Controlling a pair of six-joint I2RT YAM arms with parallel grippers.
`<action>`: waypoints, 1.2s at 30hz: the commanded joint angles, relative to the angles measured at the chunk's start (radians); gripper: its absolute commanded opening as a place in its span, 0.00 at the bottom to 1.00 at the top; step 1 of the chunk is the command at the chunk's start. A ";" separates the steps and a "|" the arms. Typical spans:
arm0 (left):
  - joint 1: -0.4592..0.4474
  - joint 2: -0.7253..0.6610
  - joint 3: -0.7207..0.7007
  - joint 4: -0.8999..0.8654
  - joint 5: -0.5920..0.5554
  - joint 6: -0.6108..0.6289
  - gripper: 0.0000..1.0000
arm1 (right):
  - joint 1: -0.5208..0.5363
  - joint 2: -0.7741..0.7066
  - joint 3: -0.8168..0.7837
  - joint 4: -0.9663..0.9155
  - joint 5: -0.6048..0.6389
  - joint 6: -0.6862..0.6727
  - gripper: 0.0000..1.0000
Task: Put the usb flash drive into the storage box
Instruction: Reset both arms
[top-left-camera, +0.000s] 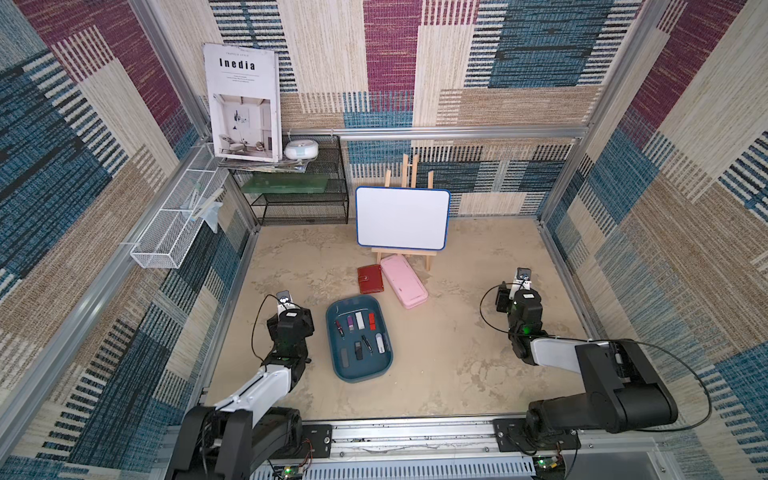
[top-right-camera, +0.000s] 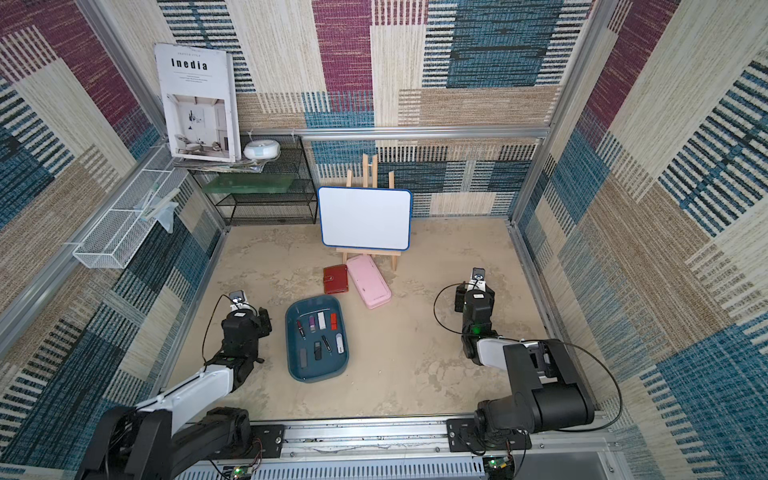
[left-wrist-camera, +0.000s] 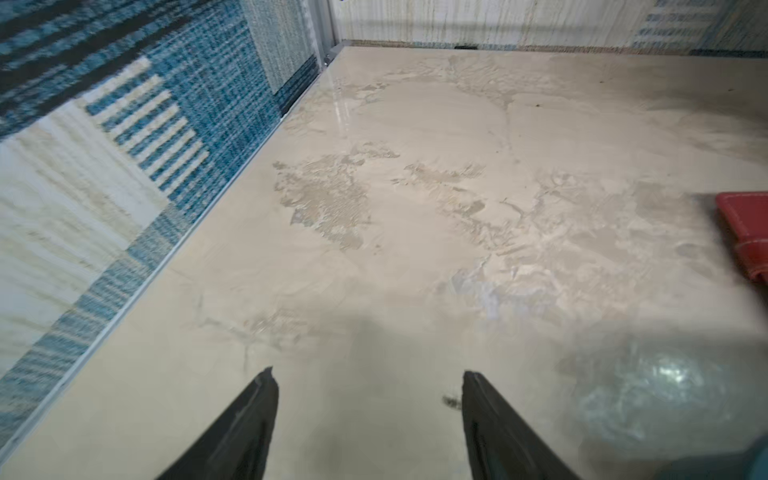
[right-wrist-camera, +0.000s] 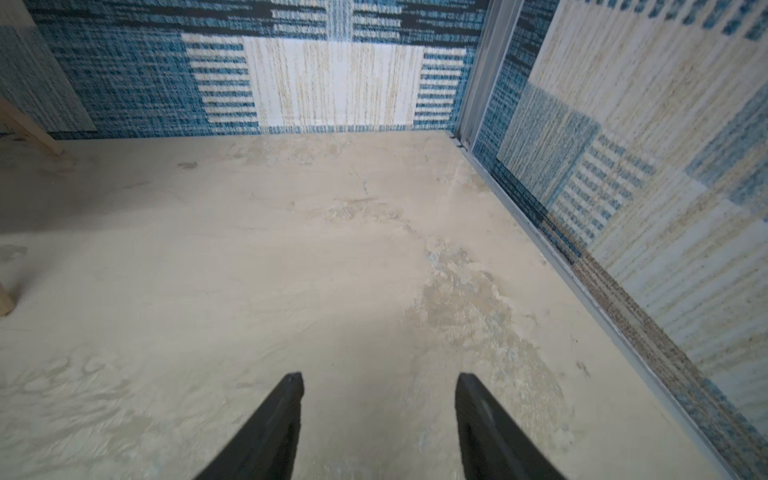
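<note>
USB flash drives (top-left-camera: 360, 321) lie inside storage box (top-left-camera: 363, 368) on mottled beige tabletop (top-left-camera: 449, 357); woven patchwork walls (top-left-camera: 540, 50) enclose cell. L gripper (left-wrist-camera: 368, 374) & R gripper (right-wrist-camera: 379, 376): jaws spread apart, nothing held, over bare surface.

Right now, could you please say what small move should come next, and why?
Probably just pull back: the flash drives in view already lie in the shallow teal plastic storage box, and the left gripper and right gripper are open, empty.

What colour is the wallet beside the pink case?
Red; the wallet shows best in a top view.
</note>
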 joint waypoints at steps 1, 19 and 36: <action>0.013 0.090 0.015 0.268 0.165 0.061 0.73 | -0.027 0.017 -0.078 0.300 -0.006 -0.065 0.64; 0.106 0.352 0.103 0.379 0.483 0.155 0.95 | -0.120 0.089 -0.122 0.405 -0.287 -0.059 0.60; 0.124 0.376 0.179 0.271 0.479 0.126 0.99 | -0.165 0.095 -0.064 0.294 -0.334 -0.014 1.00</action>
